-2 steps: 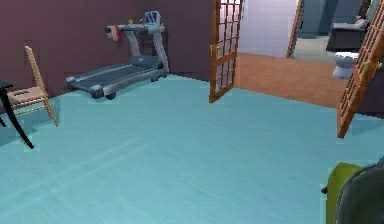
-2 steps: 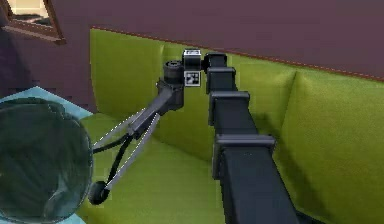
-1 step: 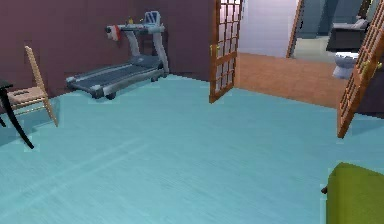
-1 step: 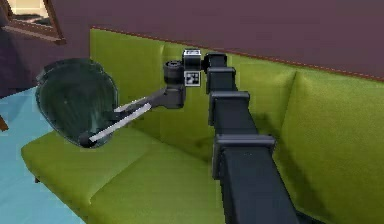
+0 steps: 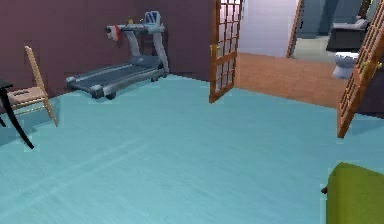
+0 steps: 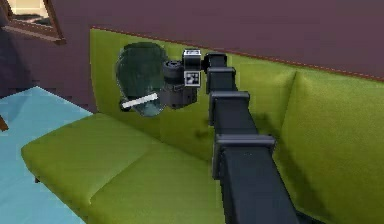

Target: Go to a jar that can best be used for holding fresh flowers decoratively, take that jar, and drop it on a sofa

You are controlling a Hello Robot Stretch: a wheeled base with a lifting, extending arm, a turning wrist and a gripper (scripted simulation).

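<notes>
gripper (image 6: 130, 100) holds rounded glassy dark-green jar (image 6: 135, 65) | above smooth olive cushioned sofa (image 6: 100, 160) | finger state: cannot tell

The sofa (image 6: 110, 160) seat is free to the left and near; its backrest (image 6: 330, 110) walls off the far side. Ahead, open floor (image 5: 190, 150); treadmill (image 5: 125, 70) left, chair (image 5: 35, 90) far left, doors (image 5: 225, 50) far right.

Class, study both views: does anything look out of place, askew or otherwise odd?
One thing: a dark green rounded jar hangs at the claw, above the green sofa seat rather than resting on anything. The treadmill and chair stand normally.
</notes>
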